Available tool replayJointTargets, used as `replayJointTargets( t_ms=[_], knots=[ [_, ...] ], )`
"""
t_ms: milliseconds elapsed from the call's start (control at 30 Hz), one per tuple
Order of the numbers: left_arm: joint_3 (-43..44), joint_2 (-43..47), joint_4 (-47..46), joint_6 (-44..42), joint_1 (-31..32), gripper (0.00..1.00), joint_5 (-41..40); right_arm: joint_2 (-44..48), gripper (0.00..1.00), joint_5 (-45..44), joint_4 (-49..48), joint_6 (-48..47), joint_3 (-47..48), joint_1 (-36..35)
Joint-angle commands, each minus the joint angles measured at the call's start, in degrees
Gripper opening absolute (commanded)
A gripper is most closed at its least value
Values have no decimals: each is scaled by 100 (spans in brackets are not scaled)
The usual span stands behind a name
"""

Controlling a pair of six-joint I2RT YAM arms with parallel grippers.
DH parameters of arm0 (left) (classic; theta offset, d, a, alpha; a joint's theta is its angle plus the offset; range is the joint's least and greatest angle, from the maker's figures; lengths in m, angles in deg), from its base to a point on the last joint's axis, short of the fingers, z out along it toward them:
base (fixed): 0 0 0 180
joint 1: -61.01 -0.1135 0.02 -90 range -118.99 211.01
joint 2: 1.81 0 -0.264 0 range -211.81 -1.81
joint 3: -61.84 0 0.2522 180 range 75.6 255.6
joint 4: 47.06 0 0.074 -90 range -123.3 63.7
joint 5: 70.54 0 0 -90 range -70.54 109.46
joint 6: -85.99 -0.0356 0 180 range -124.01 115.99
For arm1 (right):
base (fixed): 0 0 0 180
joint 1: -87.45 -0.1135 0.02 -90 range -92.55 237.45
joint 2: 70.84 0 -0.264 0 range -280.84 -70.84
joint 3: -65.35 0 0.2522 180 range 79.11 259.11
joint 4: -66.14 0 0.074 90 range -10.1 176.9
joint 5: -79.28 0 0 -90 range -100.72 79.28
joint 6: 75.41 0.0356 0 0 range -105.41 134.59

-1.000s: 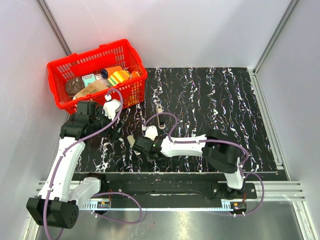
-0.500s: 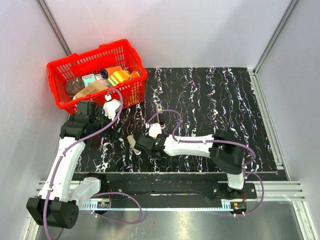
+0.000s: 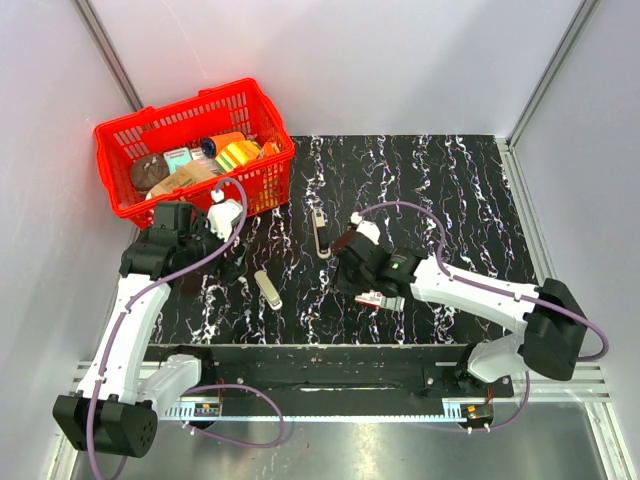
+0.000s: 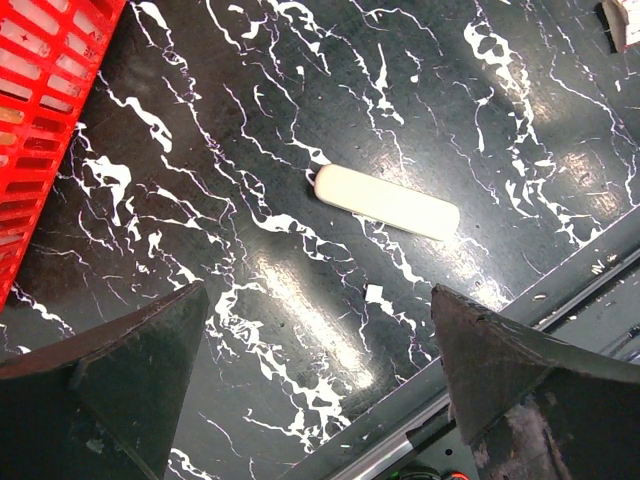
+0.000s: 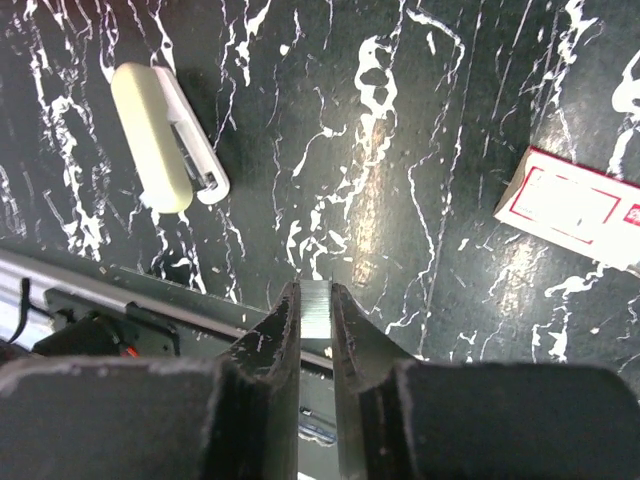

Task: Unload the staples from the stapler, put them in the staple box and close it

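Note:
The cream stapler (image 3: 268, 288) lies flat on the black marbled mat, seen whole in the left wrist view (image 4: 387, 201) and at the upper left of the right wrist view (image 5: 160, 140). My right gripper (image 5: 316, 290) is shut on a silver strip of staples (image 5: 316, 312), held above the mat to the right of the stapler; in the top view that gripper (image 3: 349, 276) hangs near the mat's middle. My left gripper (image 4: 318, 300) stands wide open with nothing in it, hovering just left of the stapler (image 3: 232, 262).
A red-and-white staple box (image 3: 382, 299) lies on the mat by my right gripper, also in the right wrist view (image 5: 570, 208). A thin metal piece (image 3: 319, 235) lies further back. A red basket (image 3: 120, 140) of goods stands at the back left.
My right gripper has closed further and swung right, away from the stapler, carrying the strip of staples. The stapler stays on the mat. The left arm has not moved.

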Motion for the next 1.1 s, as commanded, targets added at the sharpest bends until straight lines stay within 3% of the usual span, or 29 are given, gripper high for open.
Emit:
replayJointTargets(
  t_ms=[0, 233, 433, 700, 833, 1067],
  knots=[
    [44, 49, -121, -128, -24, 99, 441, 322, 6, 984, -748, 216, -363, 266],
    [-87, 76, -68, -111, 195, 99, 1126, 454, 6, 1951, -1767, 726, -795, 574],
    [-52, -188, -111, -5, 389, 99, 1083, 271, 6, 2443, -2207, 1033, -1084, 855],
    [-298, 31, -226, -40, 424, 99, 1276, -205, 4, 3473, -4141, 1957, -1903, 1058],
    [-360, 75, -261, -119, 608, 99, 1242, -152, 4, 3245, -3494, 1589, -1605, 1076],
    [-369, 5, -314, -58, 652, 99, 1110, 225, 0, 1411, -674, 578, -927, 1084]
  ],
)
